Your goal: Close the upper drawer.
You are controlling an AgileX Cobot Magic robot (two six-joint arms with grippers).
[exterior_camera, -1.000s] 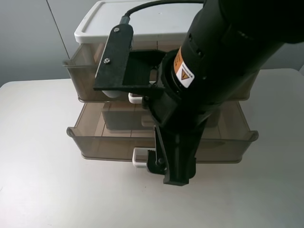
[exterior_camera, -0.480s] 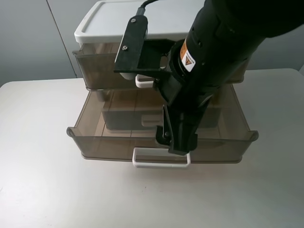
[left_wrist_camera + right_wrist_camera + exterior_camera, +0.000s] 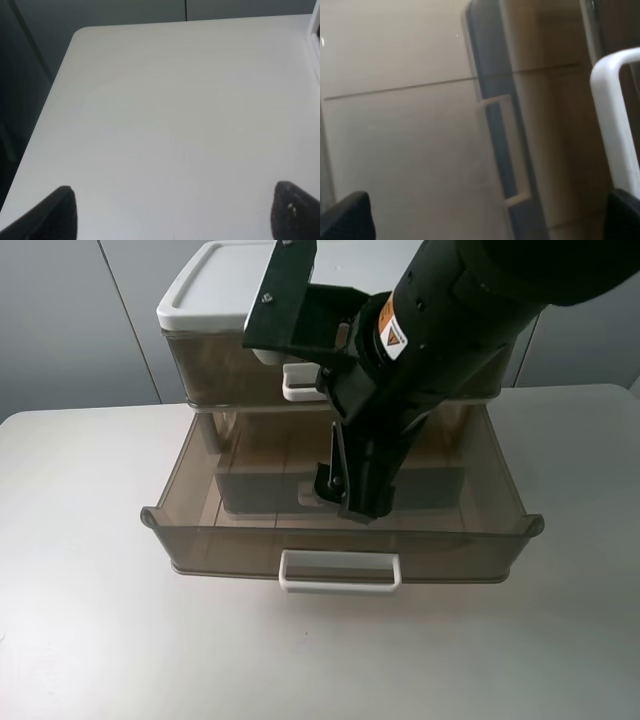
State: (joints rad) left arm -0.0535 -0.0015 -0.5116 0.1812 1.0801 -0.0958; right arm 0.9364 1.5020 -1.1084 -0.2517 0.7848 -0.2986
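Note:
The upper drawer [image 3: 210, 370] is smoky-brown and sits almost flush under the white lid [image 3: 220, 280]. Its white loop handle [image 3: 300, 388] shows just beside my right arm's wrist, and also in the right wrist view [image 3: 615, 125]. My right gripper [image 3: 350, 498] is open and empty, pointing down over the inside of the pulled-out lower drawer [image 3: 250, 540]. Its fingertips [image 3: 345, 220] show wide apart. My left gripper [image 3: 175, 220] is open and empty over bare table, out of the exterior view.
The lower drawer stands pulled far out toward the front, with its white handle [image 3: 340, 570] at the front edge. The front of another closed drawer shows through its clear floor. The pale table [image 3: 90, 620] surrounds the unit. A grey wall is behind.
The upper drawer has slid back under the white lid. My right arm has moved back with it, from the lower handle to over the lower drawer's inside.

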